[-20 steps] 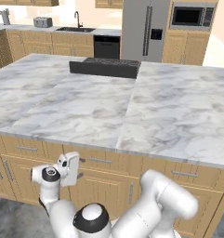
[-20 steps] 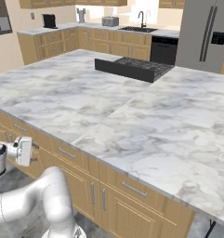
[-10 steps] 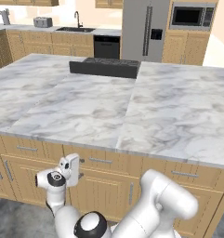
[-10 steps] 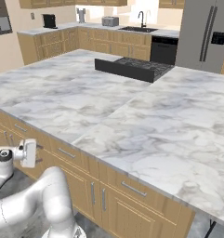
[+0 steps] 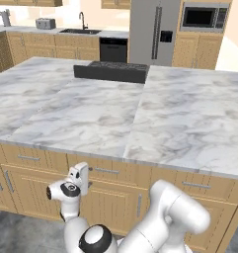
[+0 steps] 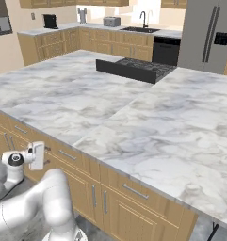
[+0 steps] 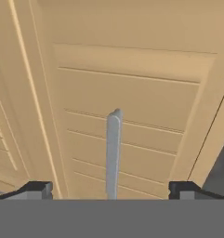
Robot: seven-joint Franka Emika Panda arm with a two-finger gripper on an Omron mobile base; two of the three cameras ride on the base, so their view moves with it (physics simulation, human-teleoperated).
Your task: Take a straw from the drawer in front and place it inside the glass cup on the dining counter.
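The gripper (image 7: 111, 189) faces the closed drawer (image 7: 127, 125) under the dining counter (image 5: 140, 113), its 2 jaws wide apart, lined up with the silver handle (image 7: 113, 153) but still short of it

The white arm (image 5: 165, 222) folded low, its hand raised level; the gripper (image 7: 111, 188) stood wide open, fingers (image 7: 36, 188) holding nothing

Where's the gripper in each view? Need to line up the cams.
Left base view: gripper at lower left, just under the dining counter edge, facing the drawer.
Right base view: gripper at far left, at drawer-row height.
Hand view: bottom edge, jaws wide apart.
Shared landmark: the drawer's silver bar handle.
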